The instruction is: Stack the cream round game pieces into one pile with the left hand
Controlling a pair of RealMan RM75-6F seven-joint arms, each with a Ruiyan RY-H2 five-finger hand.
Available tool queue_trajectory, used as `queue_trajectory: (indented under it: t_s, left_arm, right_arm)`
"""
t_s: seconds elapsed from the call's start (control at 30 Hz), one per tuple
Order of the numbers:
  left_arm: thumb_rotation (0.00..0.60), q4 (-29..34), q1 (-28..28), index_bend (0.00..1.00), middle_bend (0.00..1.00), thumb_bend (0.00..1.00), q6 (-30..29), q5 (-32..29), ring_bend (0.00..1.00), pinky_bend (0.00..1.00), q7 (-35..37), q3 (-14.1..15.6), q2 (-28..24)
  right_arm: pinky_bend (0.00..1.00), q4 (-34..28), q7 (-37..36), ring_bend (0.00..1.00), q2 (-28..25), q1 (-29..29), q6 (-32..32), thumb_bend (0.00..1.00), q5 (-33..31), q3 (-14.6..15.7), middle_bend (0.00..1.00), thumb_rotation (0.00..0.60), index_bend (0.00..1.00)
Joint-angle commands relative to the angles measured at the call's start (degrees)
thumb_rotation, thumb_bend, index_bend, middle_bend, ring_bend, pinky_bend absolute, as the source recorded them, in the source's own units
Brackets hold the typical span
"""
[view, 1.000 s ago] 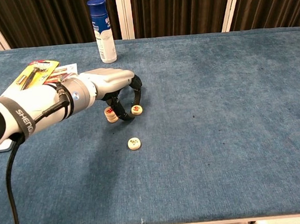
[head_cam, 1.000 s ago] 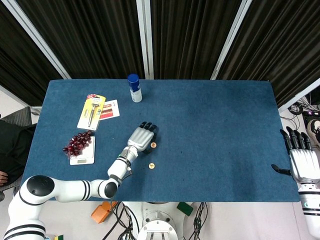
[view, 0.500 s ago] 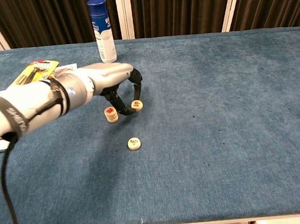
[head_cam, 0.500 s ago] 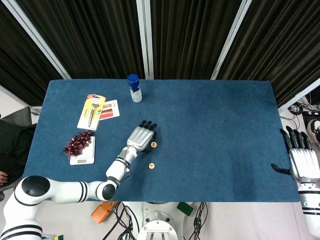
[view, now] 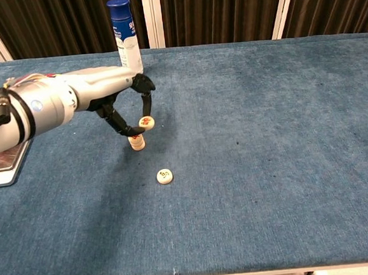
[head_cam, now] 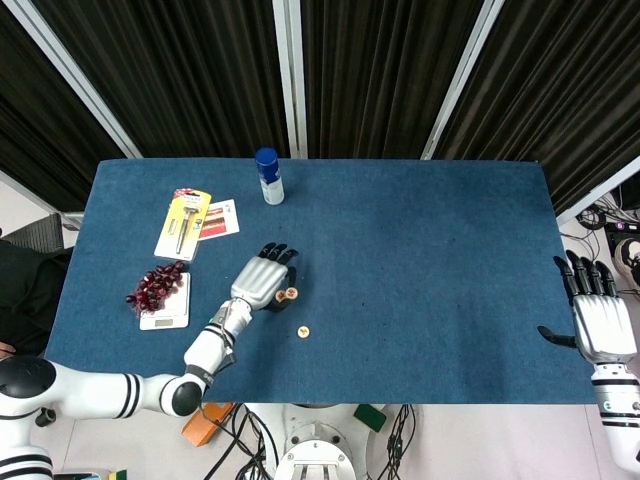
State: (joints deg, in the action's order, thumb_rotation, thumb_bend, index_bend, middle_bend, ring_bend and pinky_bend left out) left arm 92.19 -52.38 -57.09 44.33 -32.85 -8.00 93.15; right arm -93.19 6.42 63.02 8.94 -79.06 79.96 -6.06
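While its dark fingers [view: 144, 105] pinch a smooth cream disc [view: 145, 122], the left hand [view: 114, 95] hovers over blue felt [view: 267, 137].

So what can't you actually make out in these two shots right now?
- Pile, chest view: its piece count, partly behind the left hand's fingers.
- Marks on the held piece and loose piece: too small to read.
- Right hand: only in head view, at the frame edge.

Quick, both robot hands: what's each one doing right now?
Left robot hand: holding a cream piece pinched above the pile.
Right robot hand: open, holding nothing, at the table's edge.
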Motion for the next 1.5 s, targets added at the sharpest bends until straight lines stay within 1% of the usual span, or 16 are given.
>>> queue_trajectory:
  t_s: [0.03, 0.6, 1.0, 1.5]
  left_arm:
    - [0.598, -0.02, 0.17, 0.51, 0.1, 0.33, -0.04, -0.25, 0.0, 0.0, -0.13, 0.27, 0.03]
    - [0.597, -0.87, 0.9, 0.5, 0.1, 0.32, -0.45, -1.16, 0.0, 0.0, -0.87, 0.93, 0.18]
    - [0.599, -1.35, 1.43, 0.49, 0.1, 0.31, -0.38, -1.35, 0.0, 0.0, -0.99, 1.18, 0.35]
    - [0.598, -1.32, 1.48, 0.44, 0.1, 0.3, -0.29, -1.5, 0.0, 0.0, -1.25, 0.72, 0.3]
  right_arm:
    - [0.02, -0.03, -0.03, 0.0, 0.04, 0.01, -0.02, 0.09, 0.1, 0.05, 0.02, 0.6, 0.0]
    - [0.02, -0.31, 0.04, 0.0, 0.05, -0.24, -0.55, 0.09, 0.48, 0.29, 0.02, 0.6, 0.0]
    - [0.02, -0.58, 0.19, 0.0, -0.1, -0.52, -0.87, 0.09, 0.59, 0.49, 0.02, 0.6, 0.0]
    - [0.02, -0.66, 0.09, 0.0, -0.2, -0.78, -1.25, 0.09, 0.74, 0.55, 0.02, 0.6, 0.0]
